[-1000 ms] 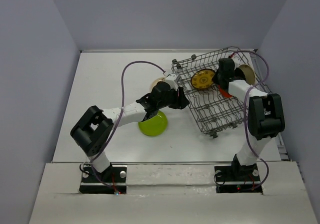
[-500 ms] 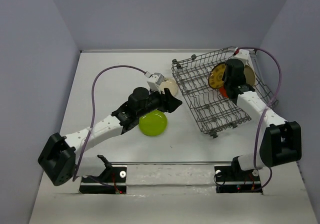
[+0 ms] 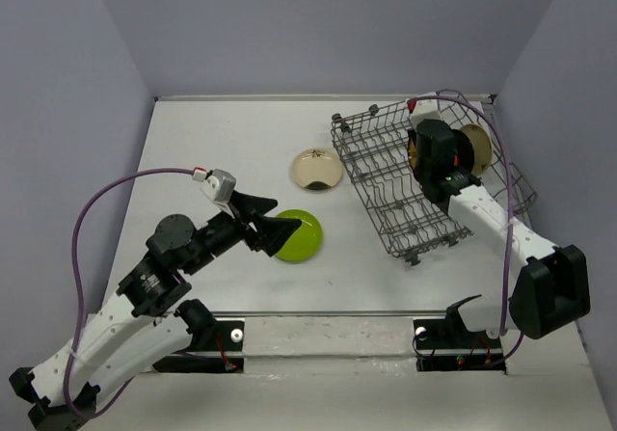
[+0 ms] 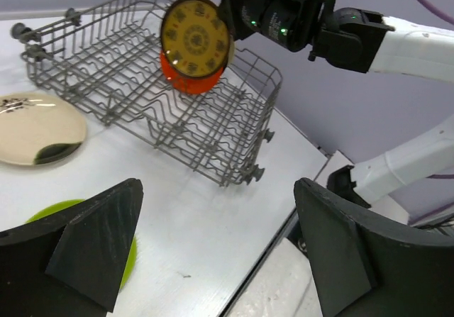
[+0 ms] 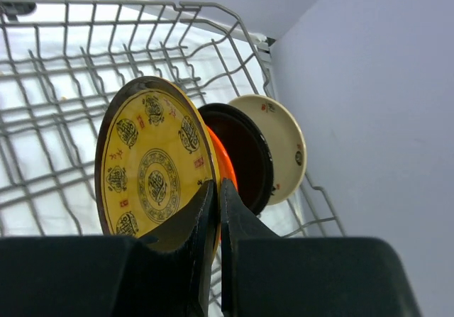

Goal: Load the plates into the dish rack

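Pinching the rim of a gold-patterned plate (image 5: 152, 168), the right hand (image 5: 216, 189) holds it upright inside the wire dish rack (image 3: 405, 204). Close behind it stand an orange plate (image 4: 183, 83), a black plate (image 5: 245, 154) and a cream plate (image 5: 280, 143). The left hand (image 4: 216, 186) is spread wide and holds nothing, at the left edge of a lime green plate (image 3: 299, 236) lying flat on the desk (image 3: 212, 142). Another cream plate with a dark mark (image 3: 318, 169) lies flat farther back, just left of the rack.

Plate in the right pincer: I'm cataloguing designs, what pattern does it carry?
The plate is yellow with dark round medallions; right wrist view.
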Available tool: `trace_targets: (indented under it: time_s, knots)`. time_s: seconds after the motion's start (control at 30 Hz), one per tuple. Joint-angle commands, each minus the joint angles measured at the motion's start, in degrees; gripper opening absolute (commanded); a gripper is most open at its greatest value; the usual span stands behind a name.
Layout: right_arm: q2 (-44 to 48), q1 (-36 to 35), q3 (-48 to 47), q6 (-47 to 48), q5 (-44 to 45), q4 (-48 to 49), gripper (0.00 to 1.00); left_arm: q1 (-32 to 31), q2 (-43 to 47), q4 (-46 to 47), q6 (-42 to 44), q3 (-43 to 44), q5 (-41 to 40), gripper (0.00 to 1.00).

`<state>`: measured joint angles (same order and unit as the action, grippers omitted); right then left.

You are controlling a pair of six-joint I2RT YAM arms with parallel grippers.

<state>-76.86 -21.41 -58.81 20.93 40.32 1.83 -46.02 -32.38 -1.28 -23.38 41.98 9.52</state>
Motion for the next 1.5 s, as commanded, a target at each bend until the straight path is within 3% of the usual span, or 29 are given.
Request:
trace_targets:
  time_s: [0.0, 0.23, 0.6, 1.1, 1.47]
  knots:
    - [0.1, 0.1, 0.7, 8.4, 3.4, 4.3, 0.07, 0.0, 2.5, -7.3, 6.1, -3.4, -7.1, 0.99]
    - [-2.9, -1.6, -1.3, 10.5, 4.8, 4.3, 0.07, 0.1, 2.2, -7.6, 8.0, -4.4, -7.1, 0.99]
    - [-10.3, -2.1, -2.6, 8.0, 4.2, 4.6, 0.07, 0.1, 4.0, -7.7, 7.6, -5.2, -6.7, 0.99]
    - [-13.3, -2.1, -0.3, 2.7, 1.6, 6.1, 0.07, 0.1, 2.7, -7.9, 7.2, -5.4, -7.7, 0.99]
    - [-14.9, -2.1, 0.6, 1.0, 2.3, 7.3, 0.19, 0.1, 0.9, -8.1, 7.0, -5.3, -8.5, 0.99]
